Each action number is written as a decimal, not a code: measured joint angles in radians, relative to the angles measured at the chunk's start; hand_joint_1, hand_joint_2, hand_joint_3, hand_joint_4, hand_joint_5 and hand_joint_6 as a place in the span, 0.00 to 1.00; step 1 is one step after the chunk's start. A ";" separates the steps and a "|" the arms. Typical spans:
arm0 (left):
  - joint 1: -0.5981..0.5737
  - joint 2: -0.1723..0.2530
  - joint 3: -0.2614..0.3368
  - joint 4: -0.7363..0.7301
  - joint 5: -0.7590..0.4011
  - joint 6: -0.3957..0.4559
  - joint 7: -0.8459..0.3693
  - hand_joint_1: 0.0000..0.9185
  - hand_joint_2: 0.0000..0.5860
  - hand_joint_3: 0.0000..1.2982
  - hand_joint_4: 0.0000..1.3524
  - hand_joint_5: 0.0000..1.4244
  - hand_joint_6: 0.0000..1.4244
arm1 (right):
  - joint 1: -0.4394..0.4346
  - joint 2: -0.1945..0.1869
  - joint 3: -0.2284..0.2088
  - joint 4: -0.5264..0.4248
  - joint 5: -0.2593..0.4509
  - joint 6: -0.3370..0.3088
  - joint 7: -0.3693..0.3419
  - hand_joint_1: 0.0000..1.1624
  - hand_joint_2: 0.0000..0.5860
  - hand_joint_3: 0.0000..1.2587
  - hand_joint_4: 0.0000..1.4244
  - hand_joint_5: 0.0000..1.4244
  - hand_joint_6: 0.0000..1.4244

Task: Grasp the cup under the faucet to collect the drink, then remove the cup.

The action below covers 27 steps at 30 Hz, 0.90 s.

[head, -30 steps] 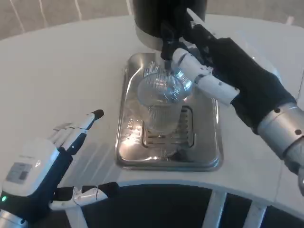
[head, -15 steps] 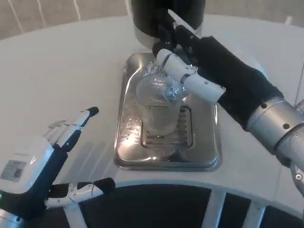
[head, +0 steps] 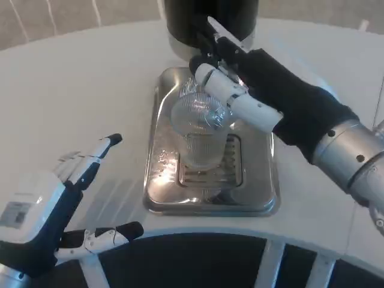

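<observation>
Cup: one clear ribbed cup [head: 201,129] stands upright on the grate of the metal drip tray, just in front of the dispenser and about under its spout.
Right hand: the right hand [head: 255,84] reaches in from the right, its fingers [head: 231,96] lying across the far side of the cup's rim and touching it, but the hand has not closed around the cup.
Left hand: the left hand [head: 63,198] hangs over the table's near edge, well apart from the tray, fingers spread, thumb stretched out toward the right, holding nothing.
Drip tray: one shiny steel tray [head: 165,195], rectangular with rounded corners, a slotted grate in its middle.
Dispenser: one dark round dispenser [head: 186,18] at the far end of the tray, its base touching the tray's rim.
Table: one white table [head: 78,90] carries all of it.
</observation>
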 measured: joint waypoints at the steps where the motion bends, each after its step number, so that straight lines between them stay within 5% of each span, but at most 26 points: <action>1: 0.000 0.000 0.000 0.000 -0.001 0.000 -0.001 0.10 0.15 0.09 0.08 0.14 0.15 | -0.004 -0.009 0.005 0.000 0.000 0.000 0.000 0.04 0.87 0.00 0.00 0.00 0.00; 18: 0.000 -0.012 0.002 0.002 -0.040 0.008 -0.040 0.09 0.15 0.08 0.07 0.14 0.15 | -0.018 -0.163 0.101 0.005 -0.104 -0.119 0.004 0.03 0.87 0.00 0.00 0.00 0.00; 27: -0.012 -0.023 0.002 0.015 -0.050 0.017 -0.067 0.09 0.14 0.07 0.06 0.13 0.15 | -0.001 -0.170 0.107 0.005 -0.155 -0.166 0.019 0.03 0.87 0.00 0.00 0.00 0.00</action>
